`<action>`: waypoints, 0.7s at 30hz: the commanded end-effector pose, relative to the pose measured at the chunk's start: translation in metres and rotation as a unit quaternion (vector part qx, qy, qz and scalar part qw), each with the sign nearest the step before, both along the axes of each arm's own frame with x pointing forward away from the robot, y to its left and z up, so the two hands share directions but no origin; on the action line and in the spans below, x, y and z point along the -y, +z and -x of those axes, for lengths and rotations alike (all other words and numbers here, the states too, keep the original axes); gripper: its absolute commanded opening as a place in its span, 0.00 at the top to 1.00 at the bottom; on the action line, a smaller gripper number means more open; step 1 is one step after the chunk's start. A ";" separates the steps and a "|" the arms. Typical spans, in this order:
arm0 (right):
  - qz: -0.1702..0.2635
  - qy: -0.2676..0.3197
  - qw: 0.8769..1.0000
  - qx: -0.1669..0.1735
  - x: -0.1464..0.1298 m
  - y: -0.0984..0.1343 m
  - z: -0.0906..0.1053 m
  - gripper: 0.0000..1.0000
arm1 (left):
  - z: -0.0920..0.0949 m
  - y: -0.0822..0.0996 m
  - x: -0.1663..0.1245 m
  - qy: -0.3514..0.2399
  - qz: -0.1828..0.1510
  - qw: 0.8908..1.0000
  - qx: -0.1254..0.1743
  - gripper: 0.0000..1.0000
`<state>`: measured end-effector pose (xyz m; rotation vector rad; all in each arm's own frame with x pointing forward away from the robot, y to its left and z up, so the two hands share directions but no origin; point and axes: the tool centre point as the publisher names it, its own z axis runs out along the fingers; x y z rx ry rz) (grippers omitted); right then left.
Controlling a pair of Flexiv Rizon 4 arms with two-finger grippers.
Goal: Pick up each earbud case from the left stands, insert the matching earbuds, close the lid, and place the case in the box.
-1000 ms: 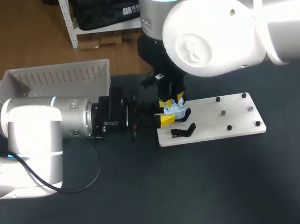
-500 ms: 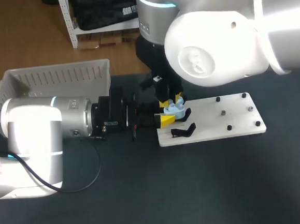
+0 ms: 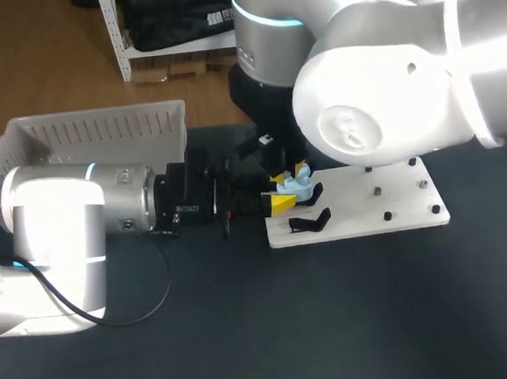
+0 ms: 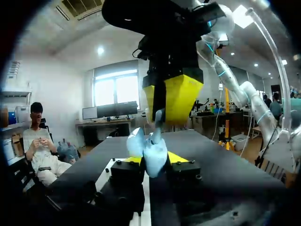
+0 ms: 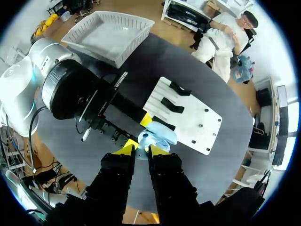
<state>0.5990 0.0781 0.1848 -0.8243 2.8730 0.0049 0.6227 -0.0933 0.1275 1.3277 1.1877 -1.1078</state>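
A light blue earbud case (image 3: 298, 187) is held just above the left end of the white stand board (image 3: 385, 192), with my left gripper (image 3: 287, 197) shut on its sides. In the left wrist view the case (image 4: 151, 153) stands open between my yellow tips. My right gripper (image 3: 289, 170) hangs straight above it, shut on a small light blue earbud (image 4: 158, 120) that points down at the case. In the right wrist view the earbud (image 5: 141, 151) sits between my right gripper's (image 5: 141, 149) tips, over the case (image 5: 160, 136).
Three black stands (image 3: 311, 222) sit on the board's left end, and small black pegs (image 3: 387, 217) dot its right half. A white basket (image 3: 91, 136) stands at the table's back left. My left arm (image 3: 80, 216) lies across the table's left side.
The right arm's big upper joint has swung to the right. Its gripper has stayed over the case, and the left arm has not moved.
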 end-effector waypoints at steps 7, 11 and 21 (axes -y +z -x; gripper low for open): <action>-0.001 -0.001 1.000 0.007 0.002 -0.003 0.004 1.00 | 0.001 -0.001 0.001 0.003 0.002 1.000 0.002 1.00; 0.000 0.000 1.000 0.007 0.001 -0.004 0.004 1.00 | 0.001 -0.001 0.001 0.003 0.002 1.000 0.002 1.00; -0.001 -0.004 1.000 0.009 0.001 -0.005 0.001 1.00 | 0.001 -0.001 0.001 0.003 0.002 1.000 0.002 1.00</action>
